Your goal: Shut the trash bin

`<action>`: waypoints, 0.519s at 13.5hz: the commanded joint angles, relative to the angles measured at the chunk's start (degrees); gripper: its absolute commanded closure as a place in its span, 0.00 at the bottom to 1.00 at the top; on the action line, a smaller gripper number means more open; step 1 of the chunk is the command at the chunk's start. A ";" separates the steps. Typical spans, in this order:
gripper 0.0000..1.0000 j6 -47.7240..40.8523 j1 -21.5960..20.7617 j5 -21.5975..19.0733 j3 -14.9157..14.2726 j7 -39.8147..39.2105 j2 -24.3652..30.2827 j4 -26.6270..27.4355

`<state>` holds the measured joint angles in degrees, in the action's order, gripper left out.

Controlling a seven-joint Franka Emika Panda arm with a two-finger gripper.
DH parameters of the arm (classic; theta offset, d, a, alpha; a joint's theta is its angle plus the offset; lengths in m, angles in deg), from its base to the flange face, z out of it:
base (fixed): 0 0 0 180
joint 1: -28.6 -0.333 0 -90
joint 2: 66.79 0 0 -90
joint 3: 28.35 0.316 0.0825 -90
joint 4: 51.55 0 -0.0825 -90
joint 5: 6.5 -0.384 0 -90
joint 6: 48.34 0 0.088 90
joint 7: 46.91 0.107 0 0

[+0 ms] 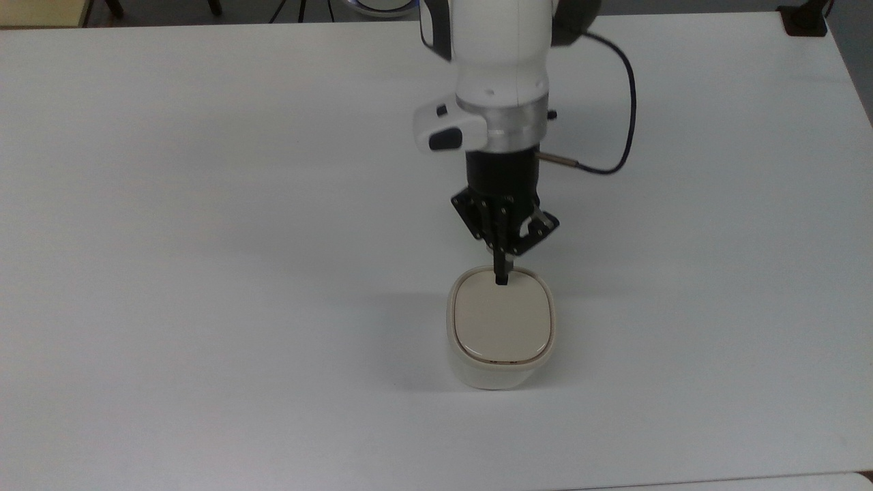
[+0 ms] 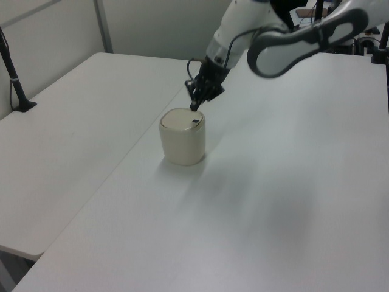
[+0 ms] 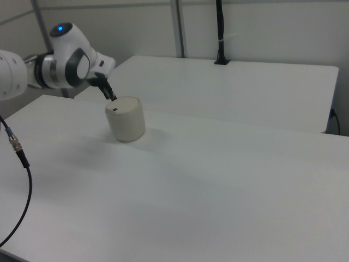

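The trash bin (image 1: 501, 332) stands upright on the white table (image 1: 204, 239), directly below the jaws, its beige lid (image 1: 503, 320) lying flat in the rim. The gripper (image 1: 502, 278), jaws pressed together, hangs just above the lid's far edge in the top view; closing looks done.

Bin (image 1: 492, 372) cream-white, lid (image 1: 503, 319) beige, small black mark (image 2: 195, 121) near lid edge. Table (image 1: 204, 239) plain white, no pattern. Arm (image 1: 501, 61) white shell, dark grey joint patches, silver ring at wrist. Gripper (image 1: 502, 278) black. Cable (image 1: 624, 102) dark blue-black. Blue light (image 3: 60, 28) on arm joint.
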<state>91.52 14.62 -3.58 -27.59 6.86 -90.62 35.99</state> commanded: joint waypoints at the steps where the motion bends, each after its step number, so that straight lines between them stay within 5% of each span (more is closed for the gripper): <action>1: 0.99 -13.42 0.97 0.15 0.48 -1.91 10.36 3.34; 3: 0.86 -23.96 2.37 -0.45 0.65 -8.82 15.45 3.69; 7: 0.19 -39.80 8.34 -3.27 4.43 -22.00 23.11 4.74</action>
<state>59.04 18.81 -4.75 -25.60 -6.24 -74.06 36.37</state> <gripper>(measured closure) 0.762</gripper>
